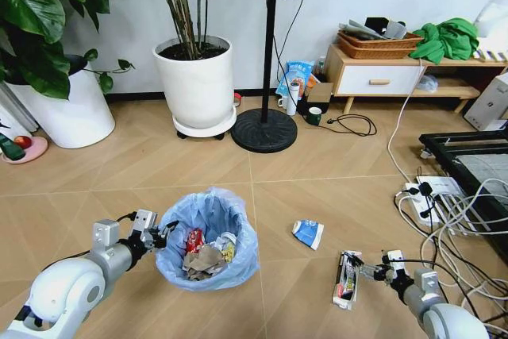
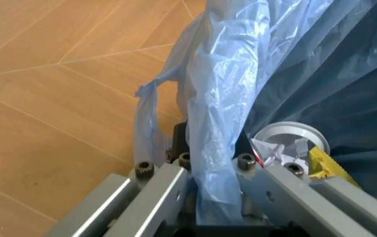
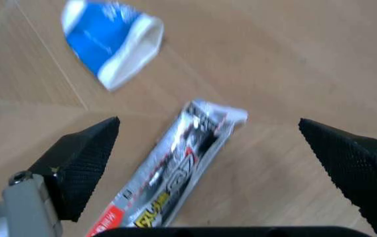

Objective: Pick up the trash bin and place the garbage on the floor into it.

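Note:
The trash bin (image 1: 208, 236), lined with a crinkled light-blue bag, stands on the wood floor at the front left. It holds garbage: a red can (image 1: 194, 239), brown paper (image 1: 203, 261), and a white disc (image 2: 288, 138). My left gripper (image 1: 163, 236) is shut on the bin's left rim; its fingers (image 2: 155, 190) straddle the bag (image 2: 221, 98). A long silver wrapper (image 1: 346, 279) lies on the floor at the front right. My right gripper (image 1: 359, 266) hovers open just over it, with the wrapper (image 3: 175, 177) between the black pads (image 3: 80, 170). A blue-and-white paper cup lies beyond.
Two white plant pots (image 1: 197, 81) and a fan's round black base (image 1: 264, 130) stand behind the bin. Cables and a power strip (image 1: 432, 192) crowd the right side by a black frame (image 1: 476, 160). A low cabinet (image 1: 381, 77) sits at the back wall.

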